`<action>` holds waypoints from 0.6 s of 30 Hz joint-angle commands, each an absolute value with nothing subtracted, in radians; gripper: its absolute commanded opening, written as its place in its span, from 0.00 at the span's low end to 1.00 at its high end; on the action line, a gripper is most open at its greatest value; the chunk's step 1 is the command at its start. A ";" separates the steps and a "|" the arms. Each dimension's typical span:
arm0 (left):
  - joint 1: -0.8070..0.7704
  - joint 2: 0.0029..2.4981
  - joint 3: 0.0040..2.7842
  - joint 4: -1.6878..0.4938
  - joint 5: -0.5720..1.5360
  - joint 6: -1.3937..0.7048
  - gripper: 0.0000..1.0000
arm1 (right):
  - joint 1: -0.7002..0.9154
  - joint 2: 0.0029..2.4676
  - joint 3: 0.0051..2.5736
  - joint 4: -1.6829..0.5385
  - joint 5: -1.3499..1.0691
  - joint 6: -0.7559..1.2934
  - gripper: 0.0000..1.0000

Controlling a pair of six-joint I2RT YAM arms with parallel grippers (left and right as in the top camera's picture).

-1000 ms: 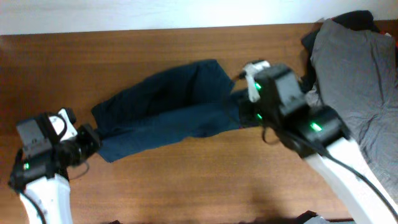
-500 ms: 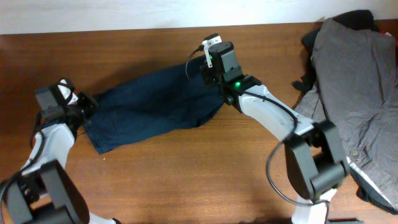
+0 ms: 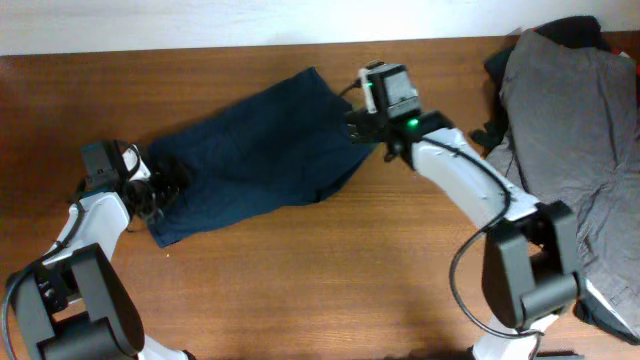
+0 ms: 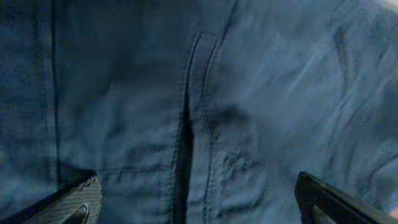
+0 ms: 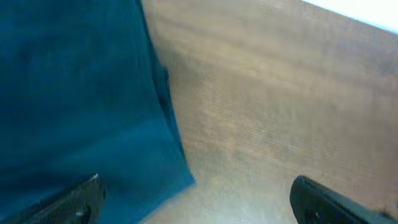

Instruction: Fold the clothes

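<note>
A dark blue garment (image 3: pixel 260 155) lies folded and slanted across the table's left half. My left gripper (image 3: pixel 163 186) hovers over its lower-left end. In the left wrist view the blue fabric (image 4: pixel 249 93) with a stitched seam fills the frame, and the left gripper (image 4: pixel 199 205) is open with its fingertips (image 4: pixel 74 200) spread wide above the cloth. My right gripper (image 3: pixel 360 122) is at the garment's upper-right edge. In the right wrist view the right gripper (image 5: pixel 199 202) is open and empty, straddling the cloth's edge (image 5: pixel 155 162) and bare wood.
A heap of grey clothes (image 3: pixel 570 130) with a dark piece beneath covers the table's right end. Bare wooden table (image 3: pixel 330 280) runs along the front. A white wall borders the far edge.
Both grippers carried the garment's edge toward the far side, folding it narrower, then opened and let the cloth go. The right gripper drew back slightly to the right.
</note>
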State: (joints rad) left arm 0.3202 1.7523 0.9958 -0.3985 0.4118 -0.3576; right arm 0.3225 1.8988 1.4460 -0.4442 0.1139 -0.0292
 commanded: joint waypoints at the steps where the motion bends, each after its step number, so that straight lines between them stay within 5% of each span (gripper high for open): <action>1: 0.319 1.756 1.008 -0.454 0.426 -0.282 0.99 | 0.248 1.906 1.454 -0.520 -0.205 0.010 0.99; 4: 0.299 1.756 1.008 -0.504 0.426 -0.282 0.99 | 0.183 1.952 1.454 -0.524 -0.415 0.070 0.99; 18: 0.263 1.756 1.008 -0.611 0.396 -0.282 0.99 | 0.166 2.180 1.454 -0.326 -0.468 0.291 0.99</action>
State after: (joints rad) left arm 0.2684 1.7523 1.0004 -0.5888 0.4145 -0.2943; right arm 0.1642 2.1426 1.4467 -0.3653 -0.4210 0.1917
